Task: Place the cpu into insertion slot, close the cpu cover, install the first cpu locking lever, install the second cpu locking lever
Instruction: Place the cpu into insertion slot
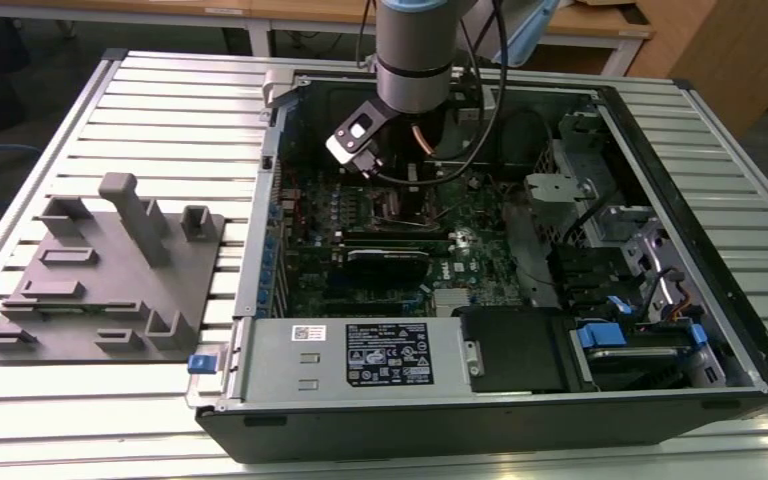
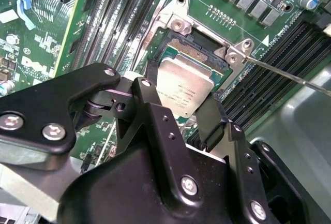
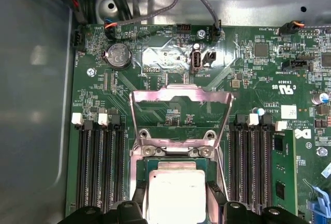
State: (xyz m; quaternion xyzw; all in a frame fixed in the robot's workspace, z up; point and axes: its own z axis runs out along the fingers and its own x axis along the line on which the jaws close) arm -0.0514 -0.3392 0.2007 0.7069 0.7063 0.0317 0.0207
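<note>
Exterior view: gripper (image 1: 408, 192) upper centre of frame; fingers (image 2: 142, 92) clasp cpu (image 2: 183, 84) over insertion slot (image 2: 199, 45); skewed drop could damage slot.

So the arm (image 1: 411, 50) just hangs straight down, wrist vertical, gripper (image 2: 178, 100) at the bottom, both black fingers (image 2: 155, 115) pinching the cpu (image 2: 183, 87).

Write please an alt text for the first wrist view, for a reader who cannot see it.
The gripper holds the cpu at the insertion slot of a green motherboard. The cpu cover is swung open, off the slot, and long black memory slots run along both sides of it.
</note>
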